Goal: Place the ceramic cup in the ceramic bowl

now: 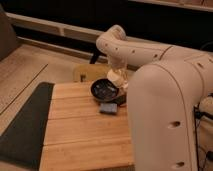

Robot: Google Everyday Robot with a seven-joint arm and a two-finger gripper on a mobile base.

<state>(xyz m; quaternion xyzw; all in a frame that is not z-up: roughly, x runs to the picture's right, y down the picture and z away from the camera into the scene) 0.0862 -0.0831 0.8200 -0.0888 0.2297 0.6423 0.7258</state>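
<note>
The black ceramic bowl [103, 90] stands on the far part of the wooden table [80, 135]. The white-cream ceramic cup [115, 78] hangs just above the bowl's right rim, held in my gripper [118, 81], which comes down from the large white arm [150, 55]. The gripper is shut on the cup. The cup's lower part and the bowl's right edge are partly hidden by the gripper and arm.
A flat blue-grey block [108, 108] lies just in front of the bowl. A tan round object [85, 72] sits behind the table's far edge. A dark mat [25, 125] runs along the table's left side. The robot's white body [170, 125] fills the right.
</note>
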